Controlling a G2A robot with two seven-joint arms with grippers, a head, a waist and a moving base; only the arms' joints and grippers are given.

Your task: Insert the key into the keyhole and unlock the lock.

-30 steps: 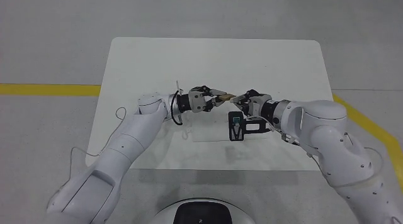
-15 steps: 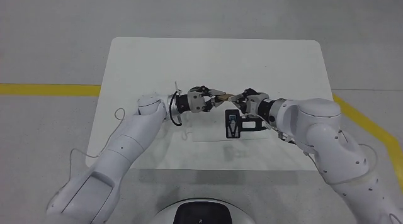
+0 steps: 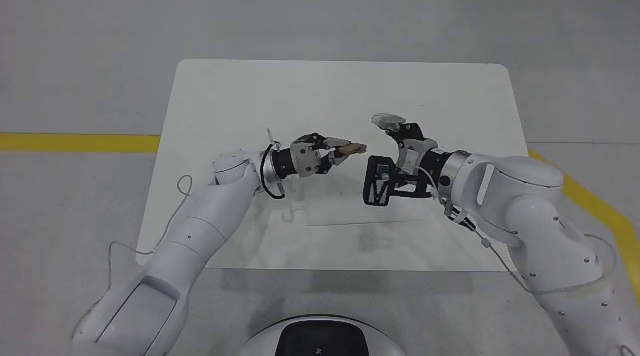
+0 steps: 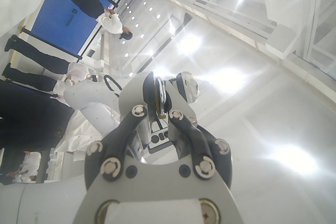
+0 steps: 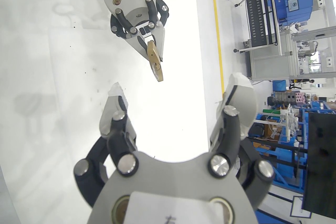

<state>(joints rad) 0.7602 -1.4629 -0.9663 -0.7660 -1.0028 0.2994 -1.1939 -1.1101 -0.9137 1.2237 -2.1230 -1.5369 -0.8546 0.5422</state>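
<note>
One lock (image 5: 153, 53) gripped by left hand (image 4: 168, 86); right hand (image 5: 177, 84) spread.

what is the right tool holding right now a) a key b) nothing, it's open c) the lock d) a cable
b: the right tool stands wide open with nothing in its gap, while the brass lock is clamped in the left tool.

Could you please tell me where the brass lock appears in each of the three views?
Top view: lock over the table centre, at the tip of the left gripper.
Left wrist view: lock edge-on between the fingers.
Right wrist view: lock held by the far gripper.
Shared landmark: the left gripper clamped on it.
</note>
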